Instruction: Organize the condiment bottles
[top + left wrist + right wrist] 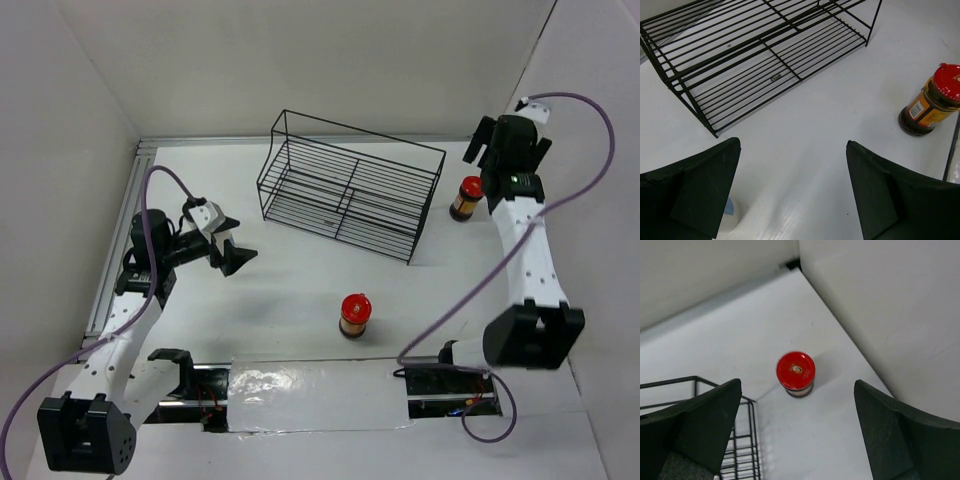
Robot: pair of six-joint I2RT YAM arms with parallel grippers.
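Top external view shows me the black wire rack [350, 195] standing at the back of the table [300, 290] with no bottle in it yet, so I judge the sorting has barely begun. One red-lidded brown jar, the middle jar [355, 315], stands upright on the table in front of the rack and well apart from it. The other, the corner jar [466, 197], stands upright just beside the rack's right end, near the wall. I have the right gripper [797, 384] hanging above that corner jar, which I take as lining up for a grasp from the top. In the right wrist view the red lid is framed between its two fingers, which are spread far wider than the lid, touching and holding nothing. The left gripper [792, 145] hovers well above the left side of the table, aimed towards the rack, jaws also wide apart and empty. Under its left finger I see a sliver of a pale shaker [731, 215] with a bluish label, mostly hidden; whether the finger touches it I cannot tell. I cannot find a black-capped bottle in any view.
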